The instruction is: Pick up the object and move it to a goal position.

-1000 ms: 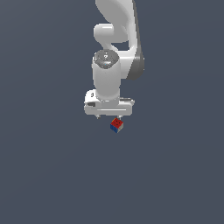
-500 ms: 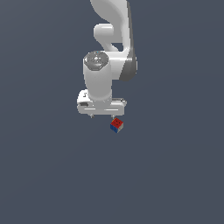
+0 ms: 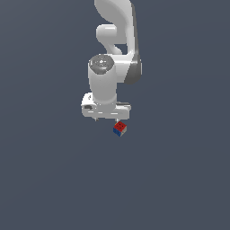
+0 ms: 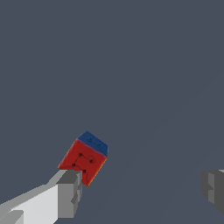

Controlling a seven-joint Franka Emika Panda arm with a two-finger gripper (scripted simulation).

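The object is a small cube with red and blue faces lying on the dark grey floor, tilted relative to the hand. My white gripper is over it and open, its fingers spread far wider than the cube. In the wrist view the cube sits right at the tip of one grey finger, not centred in the gap. The other finger is far off at the frame's edge. Nothing is held between them, and the gripper has only floor under its middle.
The flat dark grey floor spreads out on every side of the cube. The white arm rises behind the hand toward the top of the exterior view.
The hand has shifted a little toward the exterior view's left. The cube has stayed where it was, so it now lies under the finger on the exterior view's right.
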